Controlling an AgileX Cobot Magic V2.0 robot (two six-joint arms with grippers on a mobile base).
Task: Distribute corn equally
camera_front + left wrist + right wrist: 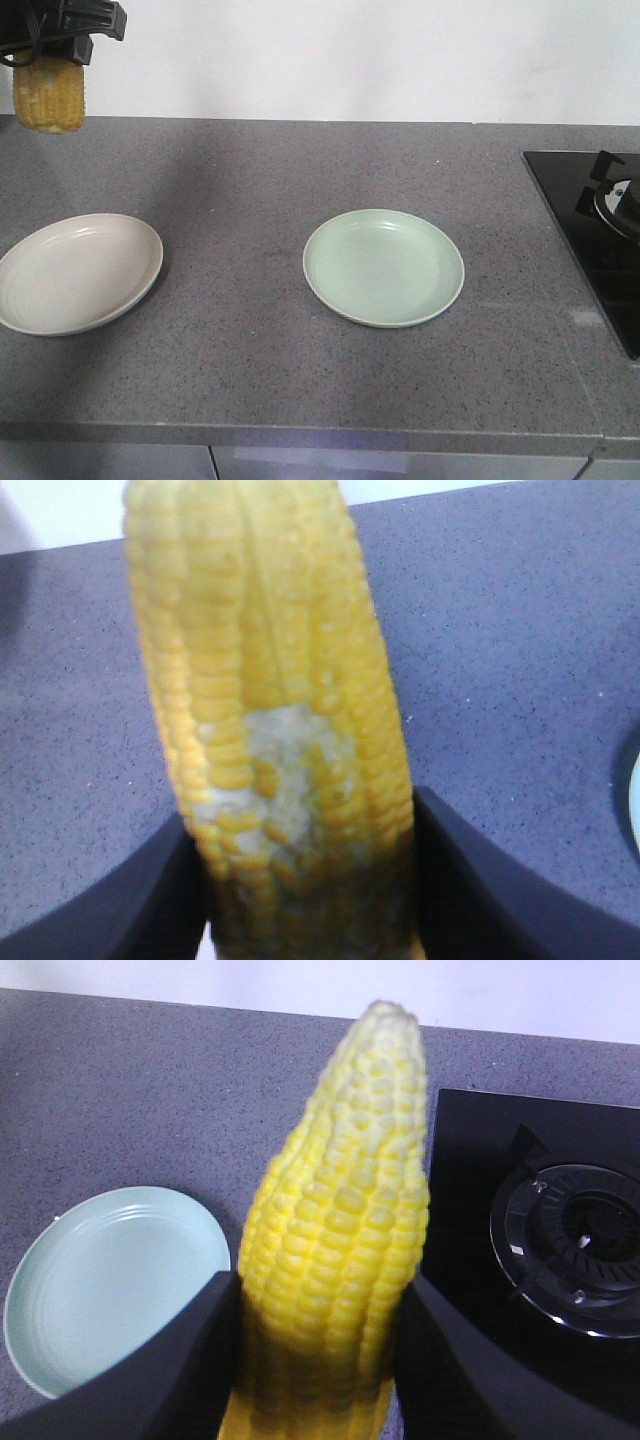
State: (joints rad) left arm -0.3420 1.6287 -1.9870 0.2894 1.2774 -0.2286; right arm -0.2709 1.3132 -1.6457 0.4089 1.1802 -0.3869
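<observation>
bright yellow cob of corn with a pale kernel-bare patch (280,730) fills the left wrist view, clamped between the dark fingers of the left gripper (310,890). from the front it is seen held high, far to the left of and beyond the round pale green plate (383,267), above the grey speckled countertop (300,160). a second, tapered yellow cob of corn (340,1230) is pinched near its thick end by the right gripper (315,1360). it appears just to the right of the green plate, between that plate and the black glass hob (480,1160). both pairs of jaws are closed on a cob.

the green plate and the round cream plate (75,272) to its left are both bare, so the carrying step is judged to be in hand, with nothing shared out. one cob per plate is called for next: the patched cob lowered onto the cream plate, the tapered cob onto the green plate. each should be laid flat before the jaws are parted, since a round cob may be expected to roll.

the right gripper and its cob are not caught by the front view. only the lower end of the patched cob shows there, below its gripper at the frame's corner. the left wrist view is blurred; a pale sliver at its right edge may be a plate rim, but this cannot be told.
</observation>
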